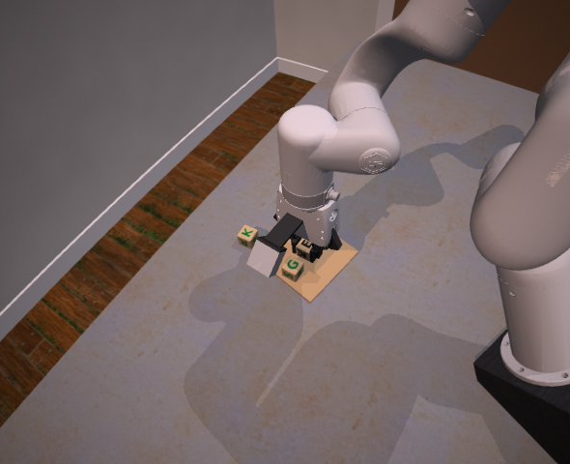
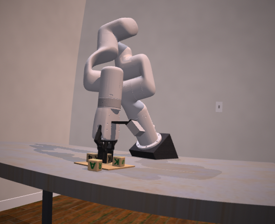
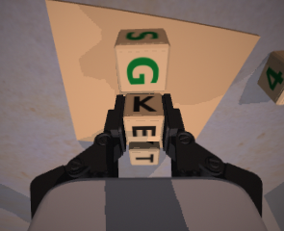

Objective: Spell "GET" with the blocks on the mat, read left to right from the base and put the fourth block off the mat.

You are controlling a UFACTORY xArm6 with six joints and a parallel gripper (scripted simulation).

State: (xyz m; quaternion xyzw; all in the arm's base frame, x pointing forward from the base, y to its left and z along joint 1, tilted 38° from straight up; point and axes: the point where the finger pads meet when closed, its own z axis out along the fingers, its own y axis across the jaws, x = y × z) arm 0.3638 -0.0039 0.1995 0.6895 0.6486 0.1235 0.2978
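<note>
Holding the E block (image 3: 142,129) clamped in the hand (image 3: 142,140) just beside the G block (image 3: 142,60) on the mat (image 3: 199,63), I want it square before releasing.

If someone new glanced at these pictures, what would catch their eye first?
The big pale arm bent down over the tan mat, its jaws shut on the E block. Just beyond sits the G block on the mat, with the K block off it.
</note>
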